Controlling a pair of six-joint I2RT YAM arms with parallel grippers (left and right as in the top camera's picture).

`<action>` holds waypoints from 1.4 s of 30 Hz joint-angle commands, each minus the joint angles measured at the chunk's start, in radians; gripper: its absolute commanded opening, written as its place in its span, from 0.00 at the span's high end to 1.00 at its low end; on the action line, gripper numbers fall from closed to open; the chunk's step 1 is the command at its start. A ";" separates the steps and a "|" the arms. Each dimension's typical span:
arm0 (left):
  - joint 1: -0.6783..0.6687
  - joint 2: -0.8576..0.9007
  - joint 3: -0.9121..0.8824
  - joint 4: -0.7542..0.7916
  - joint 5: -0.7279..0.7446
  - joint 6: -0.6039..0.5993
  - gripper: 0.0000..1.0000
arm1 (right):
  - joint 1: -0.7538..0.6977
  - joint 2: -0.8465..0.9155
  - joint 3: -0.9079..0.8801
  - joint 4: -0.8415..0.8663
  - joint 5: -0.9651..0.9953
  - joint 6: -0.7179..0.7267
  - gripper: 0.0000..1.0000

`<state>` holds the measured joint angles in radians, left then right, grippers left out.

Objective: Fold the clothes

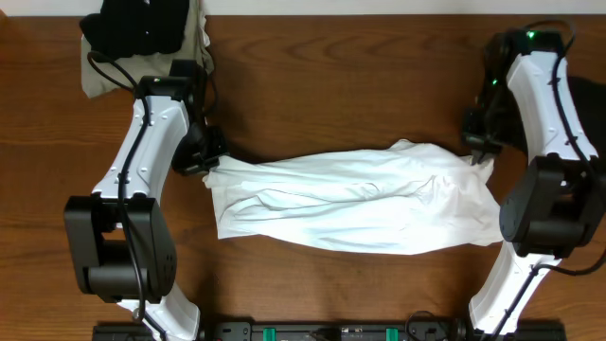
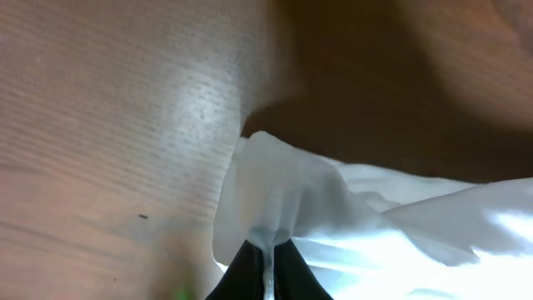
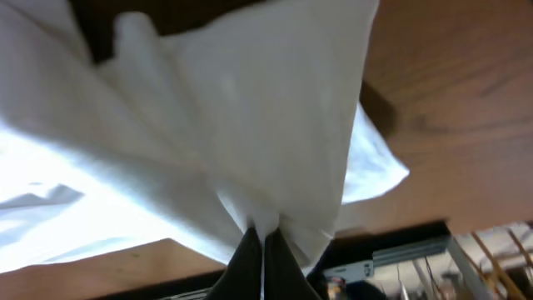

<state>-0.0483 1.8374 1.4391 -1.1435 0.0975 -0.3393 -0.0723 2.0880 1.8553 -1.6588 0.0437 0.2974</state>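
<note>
A white shirt lies stretched sideways across the middle of the table, folded into a long wrinkly band. My left gripper is shut on its left end; the left wrist view shows the white shirt pinched between my black fingertips. At the right end, my right gripper is shut on the cloth. In the right wrist view the white shirt fans out from my closed gripper. More clothes, a black garment over a khaki one, sit at the far left corner.
The wooden table shows bare beyond the shirt. A dark garment lies at the right edge behind my right arm. A black rail runs along the table's near edge.
</note>
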 commanded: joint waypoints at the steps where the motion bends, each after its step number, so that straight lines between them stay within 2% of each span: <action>1: 0.003 -0.006 -0.013 -0.027 -0.020 0.007 0.92 | 0.002 -0.001 -0.025 0.008 0.051 0.047 0.99; 7: 0.003 -0.006 -0.013 -0.086 -0.040 0.006 0.76 | 0.002 -0.001 -0.026 -0.043 0.152 0.117 0.99; 10: 0.003 -0.006 -0.013 -0.121 -0.042 0.010 0.59 | 0.002 -0.002 -0.026 -0.043 0.151 0.118 0.98; 11: 0.003 -0.006 -0.013 -0.127 -0.042 0.012 0.51 | 0.002 -0.002 -0.026 -0.043 0.149 0.117 0.94; 13: 0.003 -0.006 -0.013 -0.132 -0.042 0.028 0.50 | 0.002 -0.002 -0.026 -0.043 0.143 0.112 0.72; 15: 0.003 -0.006 -0.013 -0.132 -0.042 0.029 0.49 | 0.002 -0.002 -0.026 -0.043 0.132 0.085 0.57; 17: 0.003 -0.006 -0.013 -0.131 -0.042 0.029 0.49 | 0.002 -0.002 -0.026 -0.043 0.132 0.083 0.30; 18: 0.003 -0.006 -0.013 -0.132 -0.042 0.029 0.49 | 0.002 -0.002 -0.026 -0.043 0.132 0.083 0.23; 24: 0.003 -0.006 -0.013 -0.108 -0.042 0.029 0.49 | 0.000 -0.002 -0.026 0.010 0.131 0.080 0.20; 27: 0.003 -0.006 -0.013 -0.068 -0.027 0.029 0.49 | 0.000 -0.002 -0.026 0.102 0.106 0.056 0.09; 30: 0.003 -0.006 -0.013 -0.026 0.018 0.029 0.49 | 0.000 -0.002 -0.026 0.221 0.008 -0.097 0.01; 33: 0.003 -0.006 -0.013 -0.006 0.057 0.029 0.49 | 0.000 0.004 -0.026 0.303 -0.108 -0.222 0.01; 42: 0.003 -0.006 -0.013 -0.019 0.056 0.041 0.49 | -0.019 0.060 -0.030 0.281 -0.158 -0.216 0.01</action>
<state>-0.0483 1.8374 1.4345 -1.1549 0.1474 -0.3130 -0.0765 2.1086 1.8305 -1.3689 -0.0723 0.1135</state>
